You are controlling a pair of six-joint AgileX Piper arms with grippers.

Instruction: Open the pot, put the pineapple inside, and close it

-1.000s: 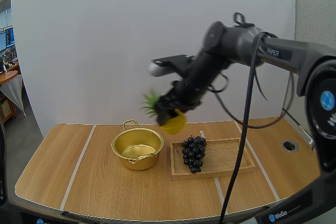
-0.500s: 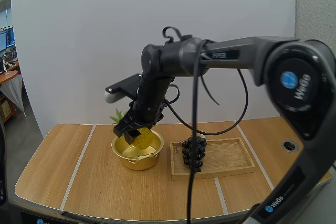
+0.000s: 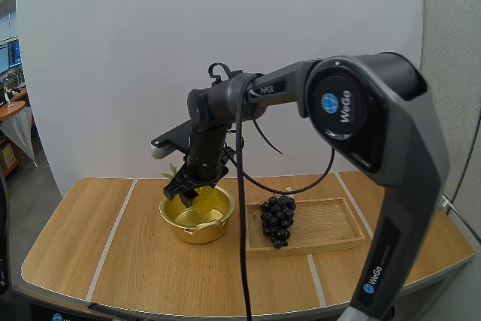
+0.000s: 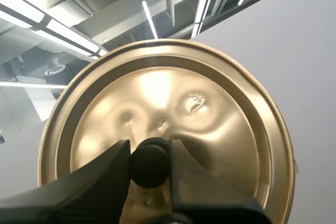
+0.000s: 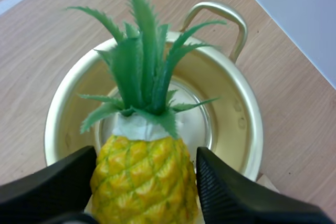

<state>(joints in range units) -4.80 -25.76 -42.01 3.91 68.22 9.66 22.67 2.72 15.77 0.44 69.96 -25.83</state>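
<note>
The right gripper (image 3: 194, 189) clamps a pineapple (image 5: 143, 179) over the open pot (image 3: 174, 221), grapes (image 3: 277, 221) at the pot's 3 o'clock, while the left gripper (image 4: 149, 162) pinches the lid (image 4: 215, 124) by its knob (image 4: 149, 167).

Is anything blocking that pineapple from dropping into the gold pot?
Nothing visible. The pot is open beneath the pineapple in the right claw; the left claw holds the lid by its knob.

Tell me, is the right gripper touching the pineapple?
Touching. In the right wrist view, both fingers of the right gripper press against the sides of the pineapple, over the open pot.
</note>
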